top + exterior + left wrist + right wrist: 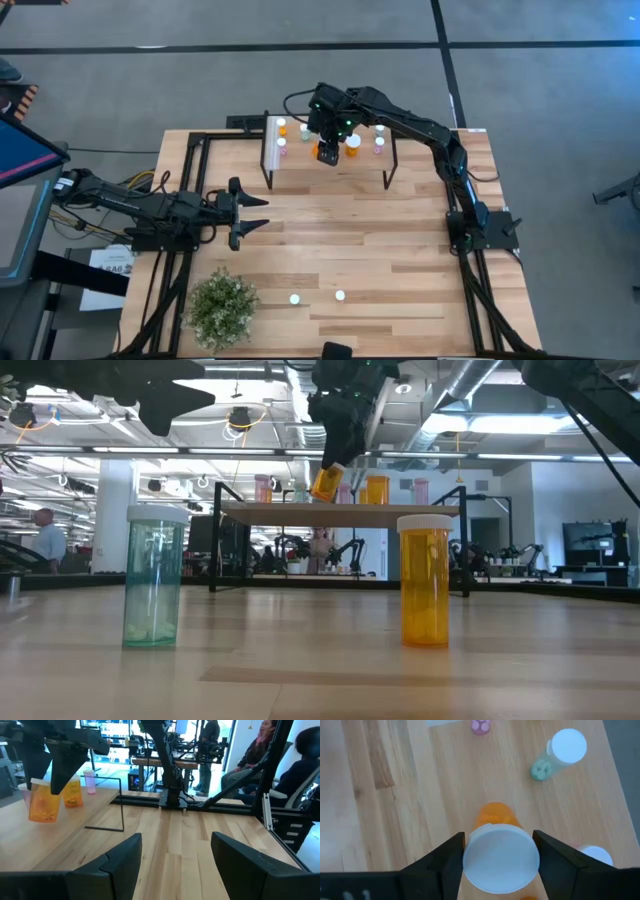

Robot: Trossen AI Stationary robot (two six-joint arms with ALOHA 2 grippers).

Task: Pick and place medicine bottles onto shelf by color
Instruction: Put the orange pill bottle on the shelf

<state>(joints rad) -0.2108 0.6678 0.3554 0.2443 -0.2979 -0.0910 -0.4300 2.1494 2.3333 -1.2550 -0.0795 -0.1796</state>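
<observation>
The shelf stands at the table's far side, with several medicine bottles upright on it: orange, pink and green. My right gripper hangs over the shelf's middle, shut on an orange bottle. Two more bottles stand on the table near its front edge, a green one and an orange one. My left gripper waits open at the table's left, pointing level toward the right, touching nothing. My right gripper pinches the orange bottle's white cap between its two fingers, one on each side. The fingers slant steeply down from above. The bottle hangs tilted below them, its orange body pointing down, just above the shelf top.
A bushy potted plant sits at the near left corner. Black frame rails run along the table's left and right edges. Bare wood lies between the shelf and the two front bottles. People sit beyond the table.
</observation>
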